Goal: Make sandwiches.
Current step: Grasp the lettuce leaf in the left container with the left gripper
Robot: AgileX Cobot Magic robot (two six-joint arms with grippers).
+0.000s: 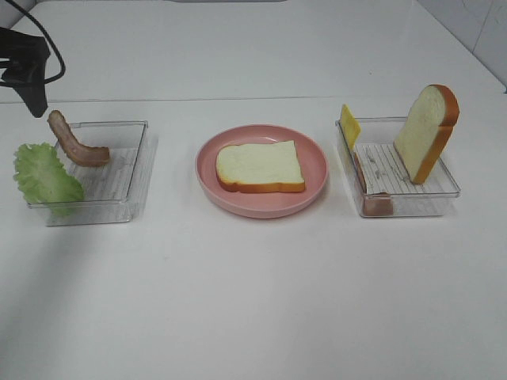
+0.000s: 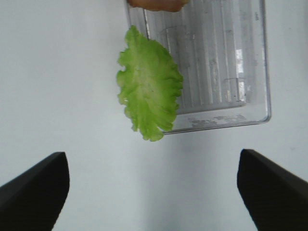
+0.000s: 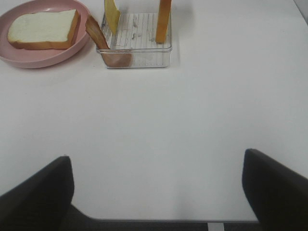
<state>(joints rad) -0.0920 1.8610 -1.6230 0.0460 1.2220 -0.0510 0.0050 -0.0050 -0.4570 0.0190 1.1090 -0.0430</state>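
My left claw [image 2: 151,156] stands wide apart and empty. The lettuce leaf [image 2: 150,91] lies straight ahead of it, about centred between the two fingers. It is draped over the outer rim of the left tray [image 2: 250,72], partly inside and partly hanging out over the worktop [image 2: 57,72]. The leaf's long axis runs away from the claw, so as I judge it the fingers would close across its narrow width without any turn of the wrist.

My right claw [image 3: 156,156] is also spread and empty. It hangs over bare worktop, well apart from the right tray [image 3: 139,60] and a long way from the leaf, so the left arm is plainly the nearer one.

The bottom bread slice [image 1: 260,166] lies flat and bare on the pink plate [image 1: 317,170] at the centre. From the left tray, I reckon the leaf has to travel inward to reach it.
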